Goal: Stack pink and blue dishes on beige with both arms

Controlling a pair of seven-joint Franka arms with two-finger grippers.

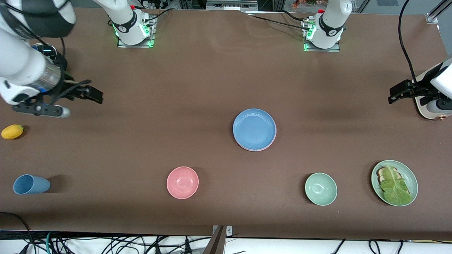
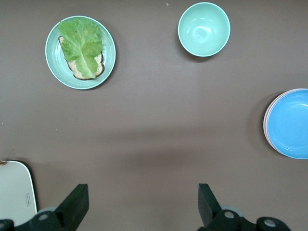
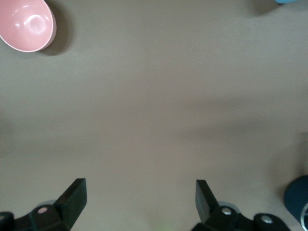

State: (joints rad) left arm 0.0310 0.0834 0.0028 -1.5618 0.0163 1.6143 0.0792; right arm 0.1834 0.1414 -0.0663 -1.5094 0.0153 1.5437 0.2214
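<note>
Over bare table, both claws spread.

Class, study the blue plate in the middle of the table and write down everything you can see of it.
The blue plate is flat, round and matte light blue, with a low raised rim and nothing on it. It lies level as the top of a stack near the table's middle; a pink plate's edge peeks out beneath it on the side nearer the front camera. The left wrist view also shows that thin pink rim under it. Neither gripper touches it: both hang open, one over each end of the table.
</note>
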